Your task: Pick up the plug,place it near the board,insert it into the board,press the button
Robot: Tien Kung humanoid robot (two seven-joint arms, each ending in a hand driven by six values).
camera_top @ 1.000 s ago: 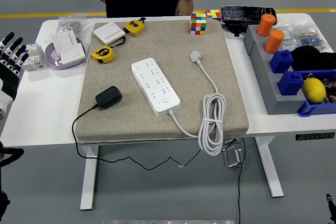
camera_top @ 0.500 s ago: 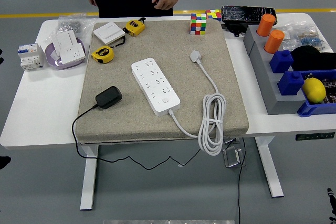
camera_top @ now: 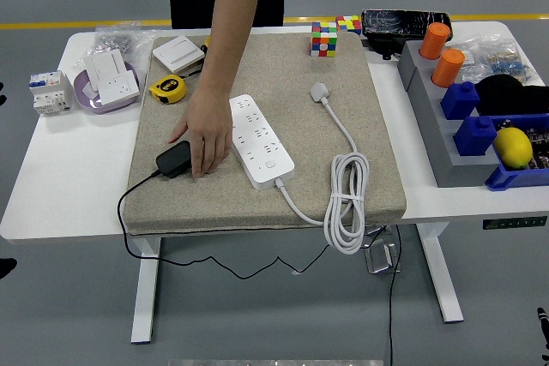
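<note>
1. We see neither of the robot's hands over the desk, so we cannot tell whether they are open, closed or gripping anything.
2. A person's hand [camera_top: 206, 139] reaches in from the far edge and rests on the beige mat [camera_top: 283, 66], fingers laid on the black plug [camera_top: 174, 159] and the palm against the left side of the white board [camera_top: 257, 138].
3. The plug lies flat on the mat towards its near left corner, just left of the board. Its thin black cable [camera_top: 129, 212] runs off the mat's near edge and hangs below the desk.
4. The board lies diagonally across the middle of the mat. Its button [camera_top: 271, 163] sits at the nearer end, and its own white cord [camera_top: 345, 203] coils at the near right corner.
5. We judge the plug is not in any socket. Whether the person is setting it in place or shifting it, we cannot tell.
6. To grasp well, we would wait until the person's hand is clear of the plug.
7. We would then take the plug by its sides, so that its pin face stays free.
8. The trailing cable may tug, so we would lift with some slack.
9. A board this light may slide when pushed into, so we would press straight down over a socket.
</note>
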